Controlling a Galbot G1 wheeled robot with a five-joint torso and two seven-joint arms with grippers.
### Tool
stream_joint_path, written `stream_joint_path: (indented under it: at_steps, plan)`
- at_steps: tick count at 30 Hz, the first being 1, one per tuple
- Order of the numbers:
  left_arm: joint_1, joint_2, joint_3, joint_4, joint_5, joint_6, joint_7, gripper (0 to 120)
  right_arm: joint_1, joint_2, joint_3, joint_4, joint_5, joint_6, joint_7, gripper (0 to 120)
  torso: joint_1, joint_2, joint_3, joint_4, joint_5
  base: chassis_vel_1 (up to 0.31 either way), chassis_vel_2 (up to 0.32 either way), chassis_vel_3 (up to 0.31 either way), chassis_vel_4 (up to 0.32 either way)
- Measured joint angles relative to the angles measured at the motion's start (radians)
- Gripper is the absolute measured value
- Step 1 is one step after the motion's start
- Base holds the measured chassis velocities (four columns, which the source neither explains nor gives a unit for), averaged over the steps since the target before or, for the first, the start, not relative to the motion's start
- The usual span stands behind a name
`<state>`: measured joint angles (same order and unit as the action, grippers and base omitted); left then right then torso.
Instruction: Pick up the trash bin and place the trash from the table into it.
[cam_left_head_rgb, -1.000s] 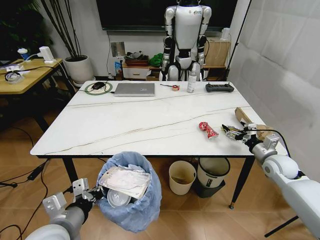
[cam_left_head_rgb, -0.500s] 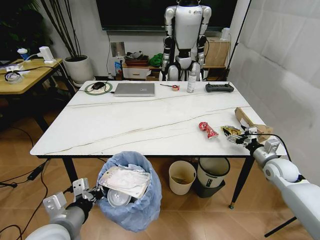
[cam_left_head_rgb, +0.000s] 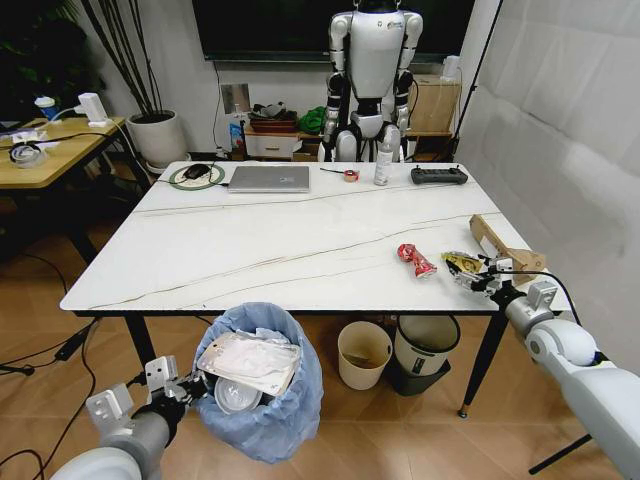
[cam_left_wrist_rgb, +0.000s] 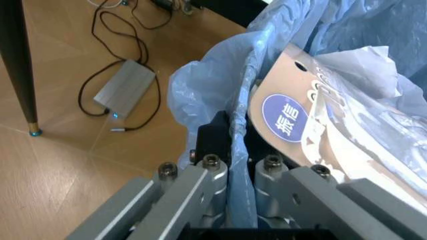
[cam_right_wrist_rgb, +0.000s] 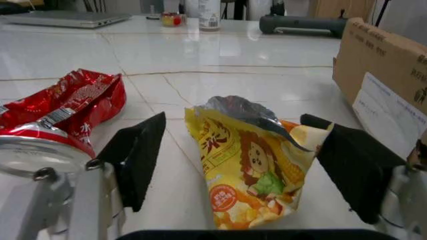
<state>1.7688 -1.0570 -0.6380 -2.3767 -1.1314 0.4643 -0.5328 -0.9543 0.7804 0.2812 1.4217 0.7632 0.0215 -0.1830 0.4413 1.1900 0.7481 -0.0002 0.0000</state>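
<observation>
The trash bin (cam_left_head_rgb: 262, 385), lined with a crinkly light-blue bag and holding a clear package and a white lid, hangs below the table's (cam_left_head_rgb: 250, 250) front edge. My left gripper (cam_left_head_rgb: 192, 387) is shut on its rim (cam_left_wrist_rgb: 241, 107), the bag pinched between the fingers (cam_left_wrist_rgb: 210, 172). On the table's right side lie a yellow wrapper (cam_left_head_rgb: 461, 262), a red wrapper (cam_left_head_rgb: 415, 260) and a brown cardboard box (cam_left_head_rgb: 505, 245). My right gripper (cam_left_head_rgb: 482, 276) is open at the yellow wrapper (cam_right_wrist_rgb: 250, 167), one finger (cam_right_wrist_rgb: 137, 152) on each side, with the red wrapper (cam_right_wrist_rgb: 63, 107) beside it.
A grey laptop (cam_left_head_rgb: 268, 178), a bottle (cam_left_head_rgb: 382, 165) and a black controller (cam_left_head_rgb: 438, 175) sit at the table's far edge. A cream bucket (cam_left_head_rgb: 364, 352) and a white-and-grey bin (cam_left_head_rgb: 424, 352) stand under the table. A humanoid robot (cam_left_head_rgb: 374, 70) stands behind it.
My right gripper has dropped slightly over the yellow wrapper, which now sits between its fingers. The left arm and bin have not moved.
</observation>
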Motion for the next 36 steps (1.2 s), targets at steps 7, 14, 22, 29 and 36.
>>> stream_joint_path:
  at_steps: [7, 14, 22, 29, 36]
  plan:
    - [-0.005, 0.001, 0.003, 0.004, 0.0, 0.0, 0.0, 0, 0.002, 0.001, -0.003, -0.009, 0.0, 0.008, -0.005, 48, 0.0, 0.0, 0.0, 0.0, -0.0001, 0.0, 0.0, 0.0, 0.0]
    - [-0.01, 0.002, 0.005, 0.006, -0.001, 0.0, 0.0, 0, 0.002, 0.001, -0.01, -0.01, -0.003, 0.011, -0.007, 22, 0.0, 0.0, 0.0, 0.0, 0.0, 0.0, 0.0, 0.0, 0.0]
    - [-0.01, 0.002, 0.009, 0.004, -0.002, 0.0, 0.0, 0, 0.001, 0.0, -0.013, -0.009, -0.014, 0.021, -0.007, 0, 0.0, 0.0, 0.0, 0.0, 0.0, 0.0, 0.0, 0.0, 0.0]
    - [-0.006, 0.003, 0.023, 0.003, 0.001, 0.0, 0.002, 0, -0.008, -0.016, 0.012, 0.033, 0.003, 0.066, -0.018, 0, 0.0, 0.0, 0.0, -0.0001, 0.0, 0.0, 0.0, 0.0, 0.0]
    - [-0.016, 0.012, 0.048, -0.003, -0.003, -0.001, 0.002, 0, 0.015, -0.065, -0.03, 0.243, 0.131, 0.101, -0.031, 0, 0.0, 0.0, 0.0, 0.0, -0.0005, 0.0, 0.0, 0.0, 0.0]
